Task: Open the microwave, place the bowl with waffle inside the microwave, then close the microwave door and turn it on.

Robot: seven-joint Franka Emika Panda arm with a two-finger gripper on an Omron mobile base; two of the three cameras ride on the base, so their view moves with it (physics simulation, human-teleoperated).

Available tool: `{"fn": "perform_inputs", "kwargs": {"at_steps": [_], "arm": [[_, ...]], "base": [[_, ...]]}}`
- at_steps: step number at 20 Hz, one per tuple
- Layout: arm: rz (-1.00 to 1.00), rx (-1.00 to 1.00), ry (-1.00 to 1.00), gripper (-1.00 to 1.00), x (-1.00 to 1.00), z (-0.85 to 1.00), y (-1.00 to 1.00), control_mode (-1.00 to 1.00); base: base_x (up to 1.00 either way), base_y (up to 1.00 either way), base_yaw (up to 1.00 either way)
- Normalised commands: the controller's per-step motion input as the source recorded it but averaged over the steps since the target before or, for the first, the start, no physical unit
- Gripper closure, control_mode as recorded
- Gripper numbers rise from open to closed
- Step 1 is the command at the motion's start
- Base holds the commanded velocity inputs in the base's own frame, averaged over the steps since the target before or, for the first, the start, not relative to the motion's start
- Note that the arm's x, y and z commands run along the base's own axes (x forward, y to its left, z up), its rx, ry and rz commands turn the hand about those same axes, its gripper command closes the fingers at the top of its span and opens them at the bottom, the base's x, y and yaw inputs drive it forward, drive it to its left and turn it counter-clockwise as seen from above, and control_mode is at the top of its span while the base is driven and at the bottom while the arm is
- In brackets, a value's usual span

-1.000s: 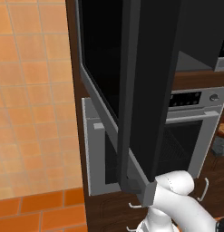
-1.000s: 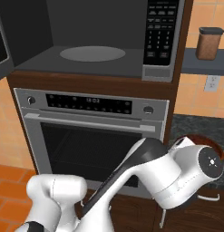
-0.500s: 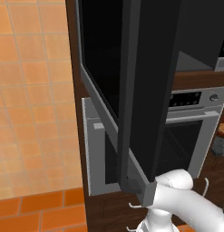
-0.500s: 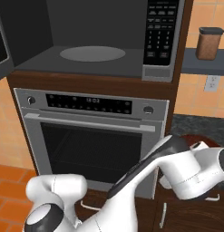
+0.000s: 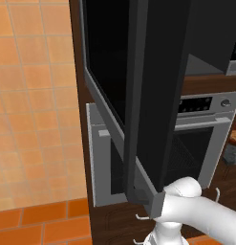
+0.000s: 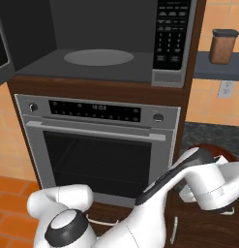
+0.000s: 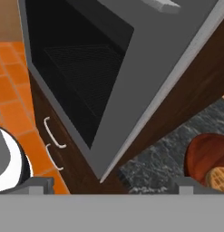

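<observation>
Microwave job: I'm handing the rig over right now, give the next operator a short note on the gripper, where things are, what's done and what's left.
Gripper: open, holding nothing, low by the counter right of the oven.
Microwave: its door is swung wide open; the cavity with the turntable is free.
Bowl: on the dark counter, waffle in it, not yet grasped.
Done: door opened.
Left: grasp the bowl, set it inside, close the door, switch on at the keypad.
</observation>
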Motion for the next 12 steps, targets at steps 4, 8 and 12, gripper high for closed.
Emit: {"fn": "perform_inputs", "kwargs": {"at_steps": [4, 8, 12], "arm": [[0.00, 0.00, 0.00, -1.00, 0.37, -0.19, -0.07, -1.00], [0.00, 0.00, 0.00, -1.00, 0.49, -0.19, 0.00, -1.00], [0.00, 0.00, 0.00, -1.00, 0.35, -0.24, -0.17, -1.00]], "base": [[0.00, 0.00, 0.00], [0.00, 0.00, 0.00], [0.00, 0.00, 0.00]]}}
